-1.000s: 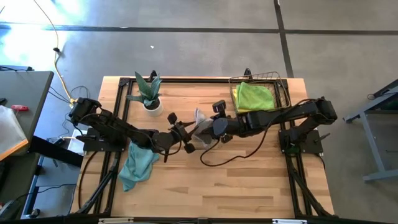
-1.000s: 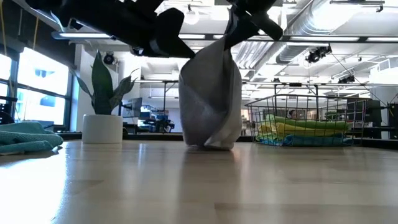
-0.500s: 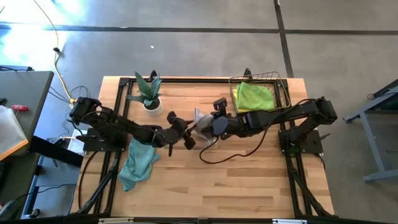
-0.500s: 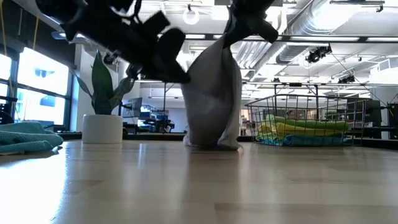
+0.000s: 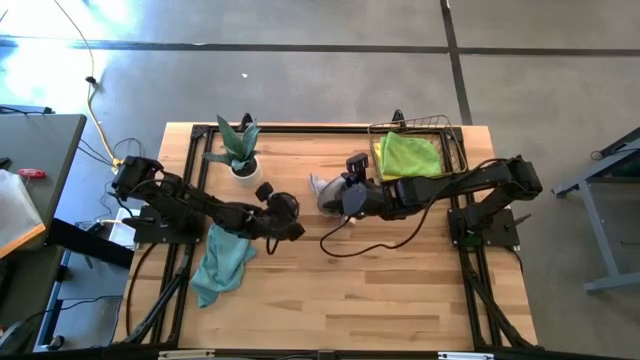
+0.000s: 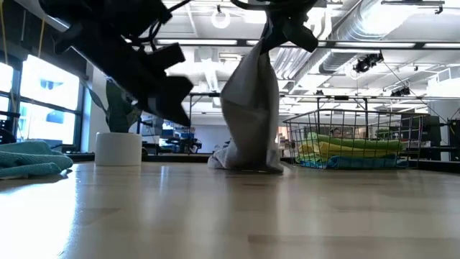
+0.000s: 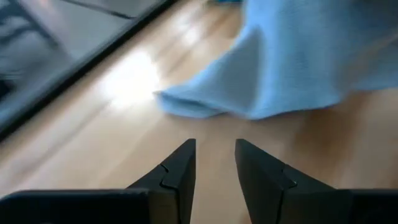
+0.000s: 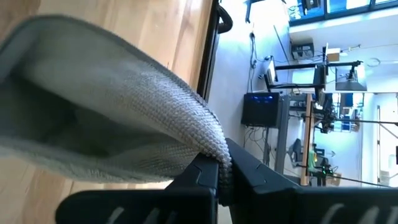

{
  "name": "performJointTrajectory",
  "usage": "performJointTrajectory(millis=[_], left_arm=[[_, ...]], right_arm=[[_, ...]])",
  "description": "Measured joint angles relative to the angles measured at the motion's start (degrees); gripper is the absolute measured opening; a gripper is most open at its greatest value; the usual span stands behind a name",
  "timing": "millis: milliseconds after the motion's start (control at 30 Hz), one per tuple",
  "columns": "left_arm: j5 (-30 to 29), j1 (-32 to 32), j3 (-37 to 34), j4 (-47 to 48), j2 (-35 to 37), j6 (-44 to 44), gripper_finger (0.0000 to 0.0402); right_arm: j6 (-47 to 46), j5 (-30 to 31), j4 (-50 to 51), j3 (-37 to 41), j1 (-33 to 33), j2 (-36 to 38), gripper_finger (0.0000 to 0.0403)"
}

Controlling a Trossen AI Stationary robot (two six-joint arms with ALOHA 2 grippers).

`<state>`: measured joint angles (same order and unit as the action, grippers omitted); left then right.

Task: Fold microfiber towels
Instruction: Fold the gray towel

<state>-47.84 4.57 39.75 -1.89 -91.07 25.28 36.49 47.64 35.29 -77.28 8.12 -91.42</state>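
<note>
Bare bench fills the lower centre and lower right of the high view. Obstacles: potted plant upper left, wire basket upper right, hanging grey towel centre, teal towel lower left.

Four camera views of one surface.
High view looks straight down; low view faces level across; wrist views sit close. High and low views share the wire basket and grey towel.

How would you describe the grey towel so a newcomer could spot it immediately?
Start at the copper wire basket in the table's far right corner; just left of it, the right hand pinches the grey towel. It alone hangs upright, its lower edge resting on the wood.
</note>
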Motion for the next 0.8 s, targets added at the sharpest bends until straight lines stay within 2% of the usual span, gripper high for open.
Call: performJointTrajectory(millis=[100, 267, 333, 467, 633, 800], left_arm=[[-1.34, -0.79, -0.02, 0.09, 0.00, 0.46, 0.0103], [8.93, -0.85, -0.02, -14.39, 0.00, -4.84, 0.0103], [10.09, -0.50, -0.01, -20.41, 0.00, -7.74, 0.0103], [3.92, 0.38, 0.02, -29.18, 0.84, -12.69, 0.0103], [-5.05, 0.91, 0.00, -35.85, 2.47, -20.53, 0.0103], [-7.14, 0.11, 0.00, -38.51, 4.04, -26.01, 0.0103]], right_arm=[[0.00, 0.09, -0.28, 0.00, 0.00, 0.00, 0.0000], [2.97, 0.04, -5.48, 0.00, -0.98, 0.00, 0.0000], [5.37, -0.31, -8.14, 0.00, -1.43, 0.00, 0.0000], [10.11, -2.05, -11.72, 0.00, -2.13, 0.00, 0.0000], [14.64, -3.80, -12.89, -0.02, -2.93, 0.00, 0.0000], [18.65, -4.06, -15.22, -0.02, -3.32, 0.00, 0.0000]])
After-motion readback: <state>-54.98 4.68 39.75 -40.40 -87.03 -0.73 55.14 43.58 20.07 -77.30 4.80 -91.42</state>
